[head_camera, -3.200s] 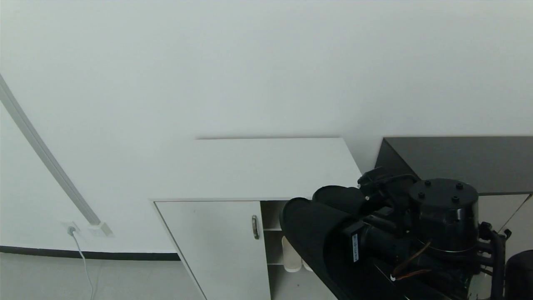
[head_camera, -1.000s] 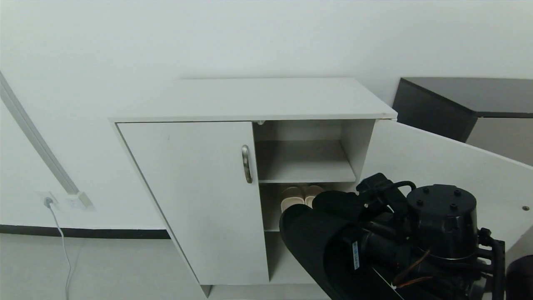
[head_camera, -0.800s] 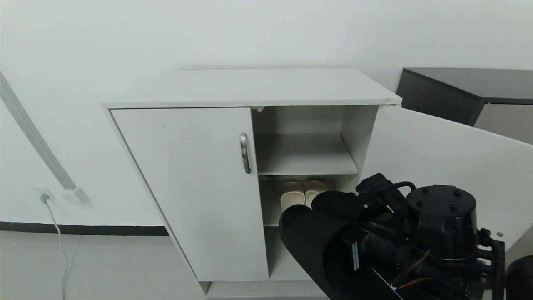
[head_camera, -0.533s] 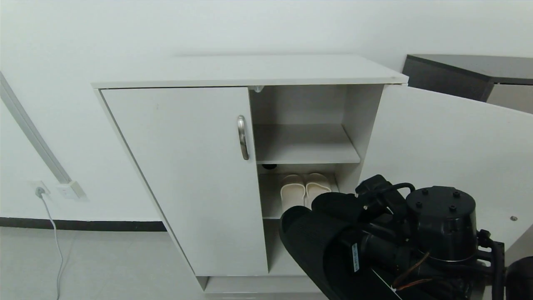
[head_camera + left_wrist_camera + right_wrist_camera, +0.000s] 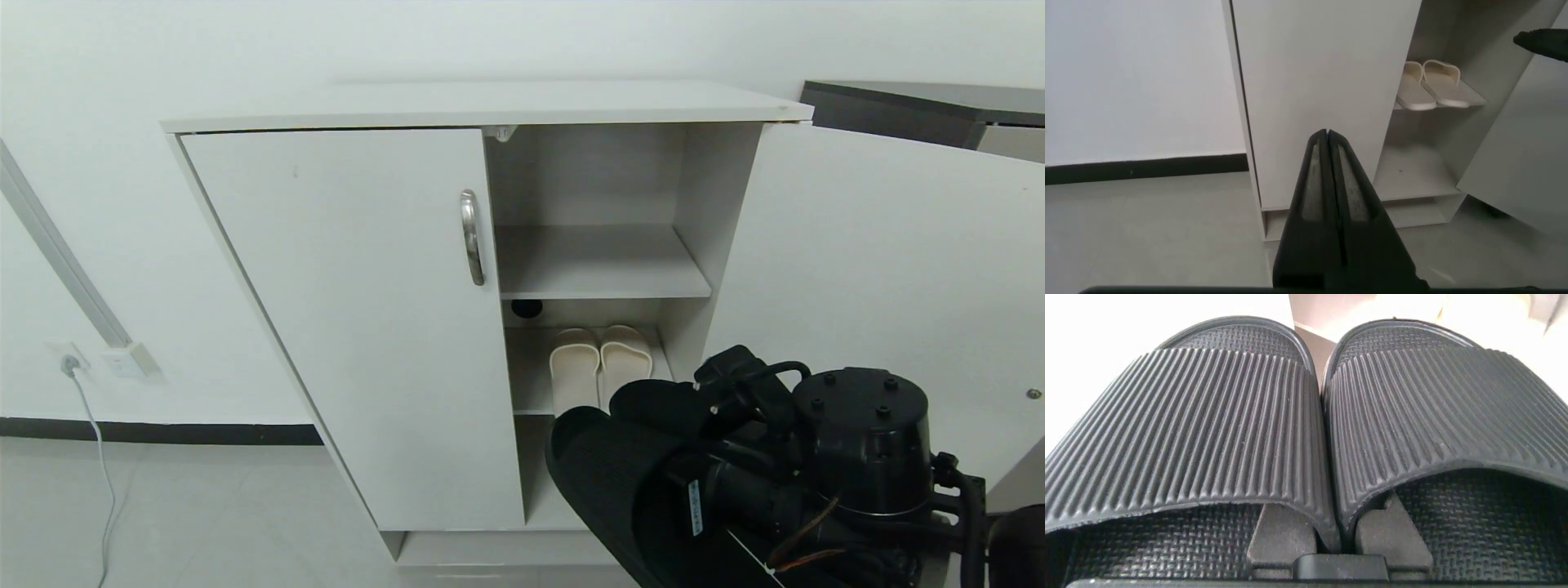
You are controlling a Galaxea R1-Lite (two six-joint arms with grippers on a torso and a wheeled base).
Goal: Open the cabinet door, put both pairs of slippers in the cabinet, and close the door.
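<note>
The white cabinet (image 5: 490, 102) has its left door (image 5: 351, 327) closed and its right door (image 5: 882, 269) swung wide open. A cream pair of slippers (image 5: 600, 363) lies side by side on the middle shelf, also seen in the left wrist view (image 5: 1437, 82). My right gripper (image 5: 1327, 539) is shut on a black pair of slippers (image 5: 1315, 416), pinching their inner walls together. That black pair (image 5: 629, 465) hangs in front of the open compartment, low and to the right. My left gripper (image 5: 1327, 163) is shut on nothing, facing the closed door above the floor.
The top shelf (image 5: 596, 261) and the bottom compartment (image 5: 543, 498) hold nothing. A dark cabinet (image 5: 922, 102) stands behind the open door. A wall socket with a cable (image 5: 69, 363) and a slanted conduit (image 5: 57, 253) are on the left wall.
The whole head view has shifted: the cabinet now sits higher and larger in it, showing more of its inside. The right arm with the black slippers keeps its place in the view.
</note>
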